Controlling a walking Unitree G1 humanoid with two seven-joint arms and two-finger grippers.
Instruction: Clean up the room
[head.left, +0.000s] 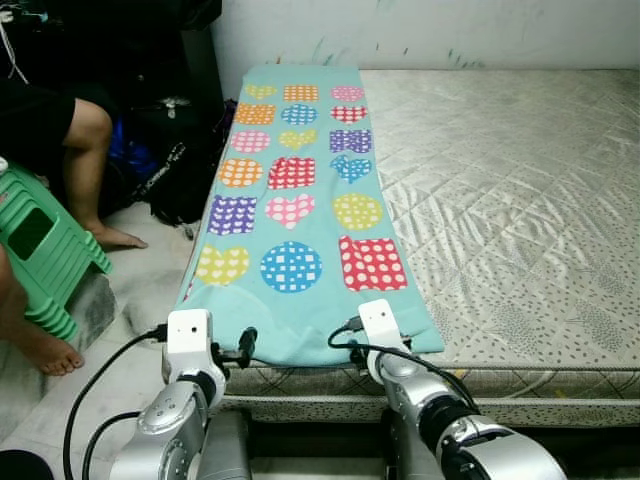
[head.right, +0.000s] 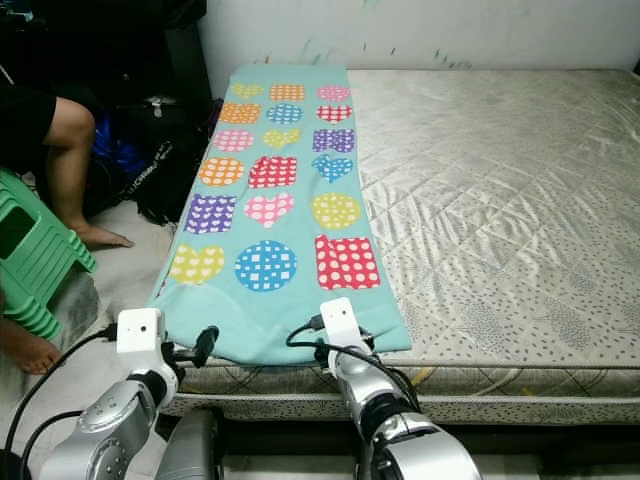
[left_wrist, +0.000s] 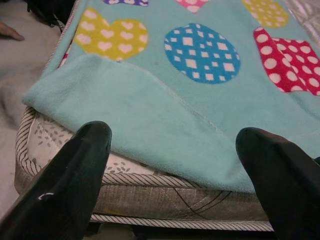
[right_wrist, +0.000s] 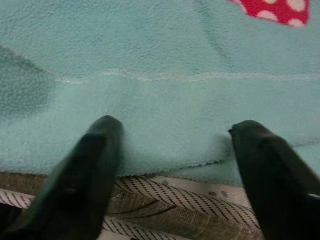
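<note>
Reaching for the near hem of the blanket (head.left: 295, 190), spread lengthwise along the left side of the mattress (head.left: 500, 200). Left gripper (left_wrist: 170, 165) and right gripper (right_wrist: 170, 165) both spread wide, empty, just short of the edge. Best pinched at both corners together, evenly, clear of the piping.

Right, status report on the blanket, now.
Left gripper and right gripper open at the blanket near edge, nothing gripped. Blanket folded long on the mattress. Person's leg off to the left.
</note>
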